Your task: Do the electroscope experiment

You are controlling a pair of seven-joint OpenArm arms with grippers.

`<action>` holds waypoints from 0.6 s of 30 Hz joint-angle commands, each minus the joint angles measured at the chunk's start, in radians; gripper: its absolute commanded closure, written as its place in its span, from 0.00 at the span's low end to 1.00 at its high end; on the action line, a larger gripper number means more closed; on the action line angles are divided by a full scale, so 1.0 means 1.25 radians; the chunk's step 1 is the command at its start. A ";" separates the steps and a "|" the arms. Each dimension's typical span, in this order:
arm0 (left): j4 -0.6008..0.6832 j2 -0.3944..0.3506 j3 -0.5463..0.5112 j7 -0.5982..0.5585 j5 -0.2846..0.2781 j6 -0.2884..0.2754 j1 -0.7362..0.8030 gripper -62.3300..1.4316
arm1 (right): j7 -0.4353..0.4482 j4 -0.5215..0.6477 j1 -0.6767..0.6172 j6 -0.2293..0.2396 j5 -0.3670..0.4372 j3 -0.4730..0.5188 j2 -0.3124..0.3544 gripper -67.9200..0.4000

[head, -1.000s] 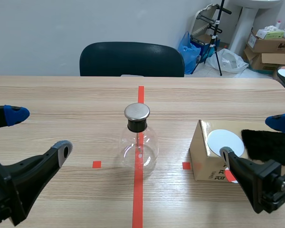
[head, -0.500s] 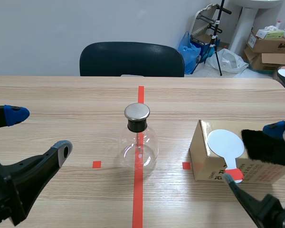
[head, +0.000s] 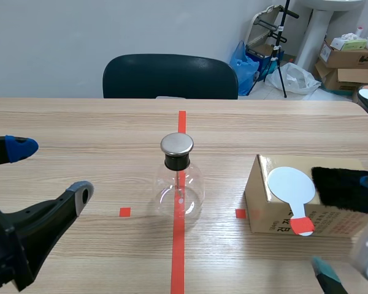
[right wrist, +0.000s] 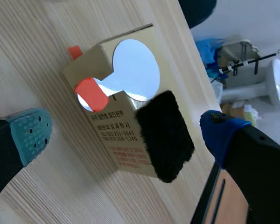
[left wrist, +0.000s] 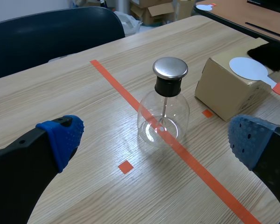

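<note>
Nearest you, your left end effector [head: 50,170] is hanging with its fingers wide apart over the wooden worktop [head: 80,122]. Your right end effector [right wrist: 126,129] is gaping too, in front of the box [head: 264,208]. The electroscope [head: 179,184] is standing on the red tape line at mid-worktop. A white paddle [head: 291,184] and a black cloth [head: 343,187] are lying on the box. Beyond, a dark chair [head: 170,76] is sitting at the far edge, and cartons [head: 349,58] are standing behind it.

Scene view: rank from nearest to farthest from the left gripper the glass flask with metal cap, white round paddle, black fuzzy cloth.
1. Glass flask with metal cap: table centre.
2. White round paddle: on the brown cardboard box, right.
3. Black fuzzy cloth: box's rightmost end.
</note>
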 commanded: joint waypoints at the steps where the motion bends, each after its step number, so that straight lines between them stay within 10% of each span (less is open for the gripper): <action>1: 0.016 0.004 0.000 -0.011 -0.007 -0.001 0.004 0.00 | 0.016 0.010 -0.004 0.003 -0.026 0.009 -0.008 0.00; 7: 0.016 0.004 0.000 -0.011 -0.007 -0.001 0.004 0.00 | 0.037 -0.007 -0.008 -0.027 -0.176 -0.025 -0.050 0.00; 18: 0.016 0.004 0.000 -0.011 -0.007 -0.001 0.004 0.00 | 0.001 -0.183 0.051 -0.378 -0.395 -0.131 -0.082 0.00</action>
